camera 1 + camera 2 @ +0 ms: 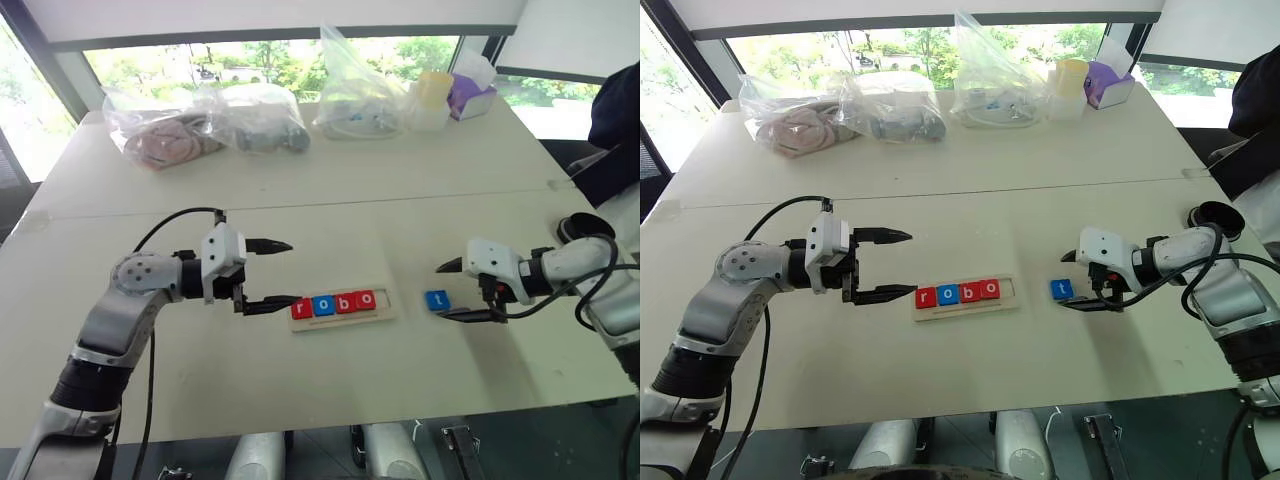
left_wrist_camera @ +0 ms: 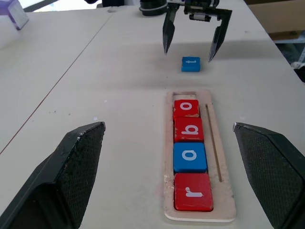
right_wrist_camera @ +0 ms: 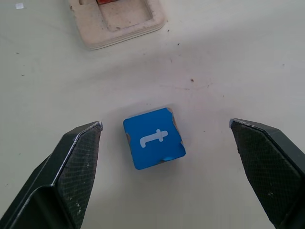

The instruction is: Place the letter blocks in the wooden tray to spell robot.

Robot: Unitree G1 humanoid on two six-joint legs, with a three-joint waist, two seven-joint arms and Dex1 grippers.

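Note:
The wooden tray [image 1: 386,301] lies near the table's middle. Its letter blocks read, from my left, red r [image 1: 301,309], blue o [image 1: 323,305], red b [image 1: 345,302] and red o [image 1: 366,298]; the slot at the tray's right end is empty. A blue t block [image 3: 153,138] lies flat on the table just right of the tray. My right gripper [image 1: 441,291] hangs open over the t block, one finger on each side, not touching it. Open and empty, my left gripper [image 1: 293,272] points at the tray's left end.
Several clear plastic bags [image 1: 265,120] line the table's far side, with a yellow cup [image 1: 433,92] and a purple box [image 1: 470,97] at the far right. A person in dark clothing [image 1: 615,115] stands at the right edge. A seam [image 1: 400,195] crosses the table.

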